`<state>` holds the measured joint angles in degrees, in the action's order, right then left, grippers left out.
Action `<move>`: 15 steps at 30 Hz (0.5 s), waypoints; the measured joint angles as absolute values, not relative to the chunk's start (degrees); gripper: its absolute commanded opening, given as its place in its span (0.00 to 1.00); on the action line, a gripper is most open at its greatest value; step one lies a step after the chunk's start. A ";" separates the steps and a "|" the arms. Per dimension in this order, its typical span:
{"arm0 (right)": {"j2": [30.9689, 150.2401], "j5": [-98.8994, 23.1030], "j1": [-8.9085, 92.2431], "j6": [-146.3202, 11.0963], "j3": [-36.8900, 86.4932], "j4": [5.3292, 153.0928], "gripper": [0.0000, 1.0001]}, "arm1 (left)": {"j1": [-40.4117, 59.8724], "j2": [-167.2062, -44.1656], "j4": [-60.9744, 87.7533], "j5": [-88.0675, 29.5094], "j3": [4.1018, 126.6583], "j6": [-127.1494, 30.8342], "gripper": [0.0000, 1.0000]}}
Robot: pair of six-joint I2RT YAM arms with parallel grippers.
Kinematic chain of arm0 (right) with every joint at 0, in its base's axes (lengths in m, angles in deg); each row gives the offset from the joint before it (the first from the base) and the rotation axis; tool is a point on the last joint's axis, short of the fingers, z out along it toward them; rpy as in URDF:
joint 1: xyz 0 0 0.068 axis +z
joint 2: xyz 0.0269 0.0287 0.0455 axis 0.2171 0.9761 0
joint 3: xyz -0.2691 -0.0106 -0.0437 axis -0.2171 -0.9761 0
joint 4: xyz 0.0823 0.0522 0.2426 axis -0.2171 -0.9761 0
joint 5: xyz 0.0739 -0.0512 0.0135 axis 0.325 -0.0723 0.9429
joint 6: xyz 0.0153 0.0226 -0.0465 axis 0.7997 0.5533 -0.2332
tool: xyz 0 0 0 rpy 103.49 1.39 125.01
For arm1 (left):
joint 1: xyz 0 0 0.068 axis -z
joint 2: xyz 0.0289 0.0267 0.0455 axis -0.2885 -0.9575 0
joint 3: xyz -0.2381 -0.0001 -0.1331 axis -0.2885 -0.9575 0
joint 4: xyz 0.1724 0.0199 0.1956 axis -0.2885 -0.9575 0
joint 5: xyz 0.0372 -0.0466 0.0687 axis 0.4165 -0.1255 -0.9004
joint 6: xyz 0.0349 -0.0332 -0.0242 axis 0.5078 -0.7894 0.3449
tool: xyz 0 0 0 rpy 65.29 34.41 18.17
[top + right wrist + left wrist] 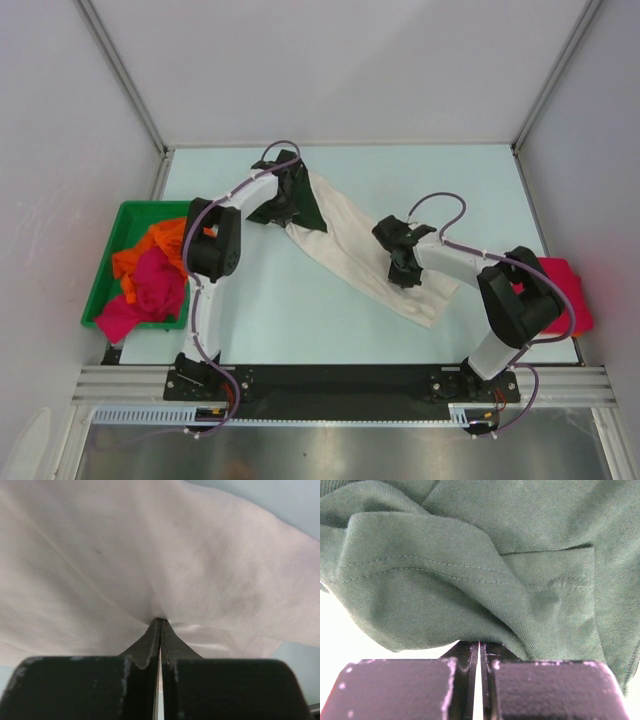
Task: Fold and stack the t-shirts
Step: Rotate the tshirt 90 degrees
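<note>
Fingers (149, 642) on tee (350, 255) — tees (155, 285) in bin (135, 210)

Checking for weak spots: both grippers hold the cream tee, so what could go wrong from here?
The left gripper pinches only a small fold of green sleeve; it may slip. The cream tee lies in a long, slanting strip, so folds may land crooked. The right arm's elbow overlaps the crimson tee and might drag it.

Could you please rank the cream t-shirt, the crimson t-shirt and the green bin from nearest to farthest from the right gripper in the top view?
1. The cream t-shirt, pinched in the shut right gripper, mid-table.
2. The crimson t-shirt, at the table's right edge.
3. The green bin, at the far left edge.
</note>
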<state>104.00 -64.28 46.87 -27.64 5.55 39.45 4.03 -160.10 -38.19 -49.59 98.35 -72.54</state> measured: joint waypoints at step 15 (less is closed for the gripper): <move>107.63 -69.40 34.36 -34.22 18.57 39.64 0.16 | 4.22 -156.71 -33.88 -50.49 92.15 -72.61 0.00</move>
